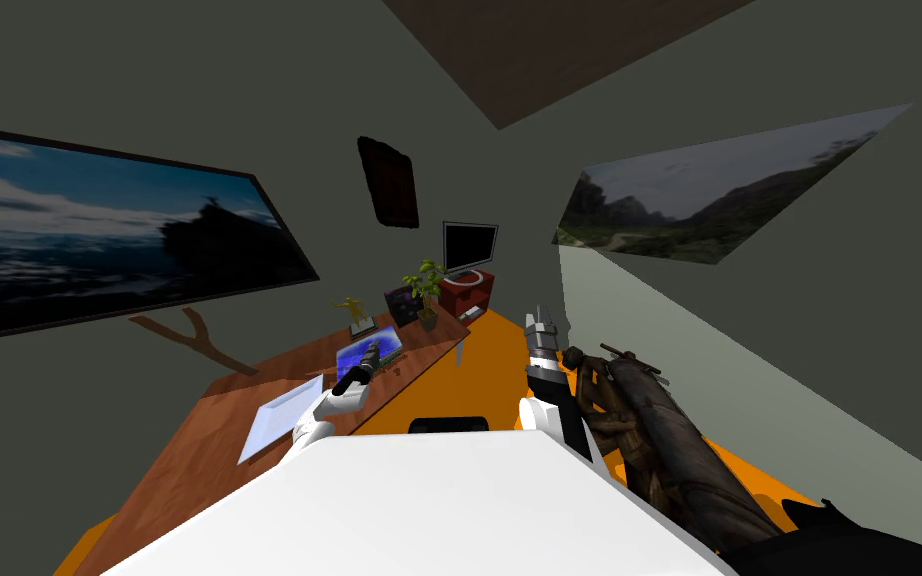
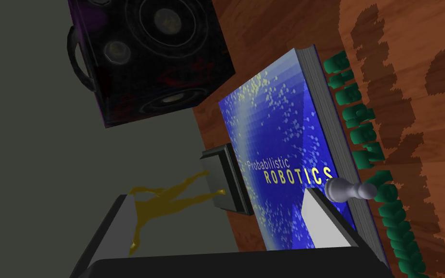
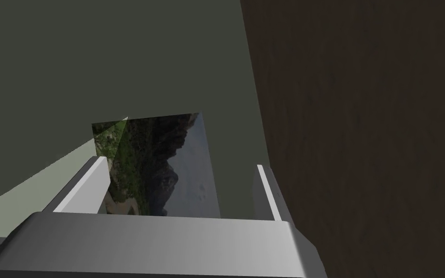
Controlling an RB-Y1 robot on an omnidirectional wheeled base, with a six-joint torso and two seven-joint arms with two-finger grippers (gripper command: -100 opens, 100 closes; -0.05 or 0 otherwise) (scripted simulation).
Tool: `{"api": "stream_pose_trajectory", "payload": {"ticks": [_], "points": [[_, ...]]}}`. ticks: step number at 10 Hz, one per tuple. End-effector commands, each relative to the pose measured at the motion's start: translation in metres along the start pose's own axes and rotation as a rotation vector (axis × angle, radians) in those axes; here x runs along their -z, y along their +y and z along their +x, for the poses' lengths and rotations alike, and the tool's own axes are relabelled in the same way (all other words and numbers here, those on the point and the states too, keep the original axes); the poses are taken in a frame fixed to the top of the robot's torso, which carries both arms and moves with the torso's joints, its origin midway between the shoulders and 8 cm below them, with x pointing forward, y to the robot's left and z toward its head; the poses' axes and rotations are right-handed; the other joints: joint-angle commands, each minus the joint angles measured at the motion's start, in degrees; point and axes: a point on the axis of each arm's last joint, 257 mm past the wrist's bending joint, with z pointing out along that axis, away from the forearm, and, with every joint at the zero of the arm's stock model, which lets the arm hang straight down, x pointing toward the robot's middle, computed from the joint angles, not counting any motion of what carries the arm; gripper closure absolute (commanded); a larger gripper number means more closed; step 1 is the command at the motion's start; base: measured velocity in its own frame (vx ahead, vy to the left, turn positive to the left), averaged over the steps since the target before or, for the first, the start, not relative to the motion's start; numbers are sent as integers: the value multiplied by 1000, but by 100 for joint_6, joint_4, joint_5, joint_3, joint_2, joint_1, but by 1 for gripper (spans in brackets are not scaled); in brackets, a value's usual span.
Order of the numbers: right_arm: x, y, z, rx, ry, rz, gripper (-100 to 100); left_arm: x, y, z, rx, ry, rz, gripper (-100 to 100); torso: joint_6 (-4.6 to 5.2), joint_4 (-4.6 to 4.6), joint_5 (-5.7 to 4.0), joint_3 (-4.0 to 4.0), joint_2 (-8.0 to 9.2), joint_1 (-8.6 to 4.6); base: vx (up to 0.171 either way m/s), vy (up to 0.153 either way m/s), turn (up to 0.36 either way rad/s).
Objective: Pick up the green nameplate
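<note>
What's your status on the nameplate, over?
Left gripper open over book; right gripper open, raised. Nameplate on desk beside book, untouched. Pawn at book's edge, by nameplate.

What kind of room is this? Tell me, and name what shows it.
Likely a home office or study: a wooden desk carries a robotics textbook and a green nameplate, and a monitor stands beyond it.

I am in a home study. A brown wooden tabletop [image 1: 189, 450] carries a blue "Probabilistic Robotics" book [image 2: 284, 145], with a flat black monitor [image 1: 469, 246] beyond.
</note>
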Motion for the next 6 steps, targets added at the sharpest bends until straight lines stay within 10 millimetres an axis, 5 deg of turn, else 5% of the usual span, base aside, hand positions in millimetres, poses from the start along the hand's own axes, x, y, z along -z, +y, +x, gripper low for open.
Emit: {"api": "stream_pose_trajectory", "payload": {"ticks": [1, 6], "points": [[0, 0, 0, 0, 0, 0, 0, -7, 8, -5, 4, -8, -37, -100, 0, 0, 0, 0, 0, 0, 11, -7, -33], [0, 0, 0, 0, 0, 0, 0, -13, 46, -19, 13, -35, -152, -100, 0, 0, 0, -1, -2, 0, 13, -7, -26]]}}
